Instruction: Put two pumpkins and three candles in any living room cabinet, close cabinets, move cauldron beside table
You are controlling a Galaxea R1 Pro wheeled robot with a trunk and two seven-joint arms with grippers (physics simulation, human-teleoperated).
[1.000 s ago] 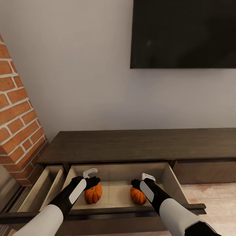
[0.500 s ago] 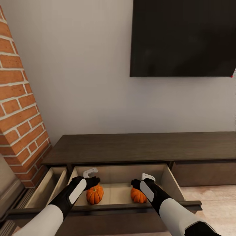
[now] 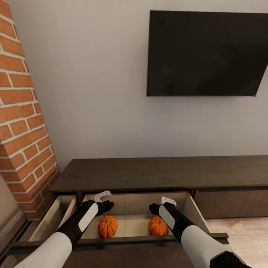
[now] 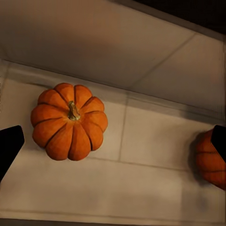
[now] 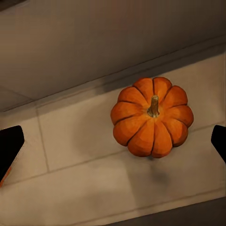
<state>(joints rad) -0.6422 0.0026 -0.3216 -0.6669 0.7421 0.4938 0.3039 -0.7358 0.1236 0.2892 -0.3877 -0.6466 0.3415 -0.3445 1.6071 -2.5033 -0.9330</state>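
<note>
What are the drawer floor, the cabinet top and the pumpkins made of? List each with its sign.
Drawer floor: pale matte panel, probably light wood or laminate, with thin seam lines.
Cabinet top: dark brown wood look, faint streaky grain.
Pumpkins: orange ribbed skin with a soft sheen and dry tan stems; real or plastic, unclear.

A home living room: a dark flat screen [image 3: 206, 53] hangs on a pale wall above a long, low dark wood cabinet [image 3: 160, 173], with a brick column [image 3: 22, 111] at the cabinet's left end and wood flooring [image 3: 242, 230].
</note>
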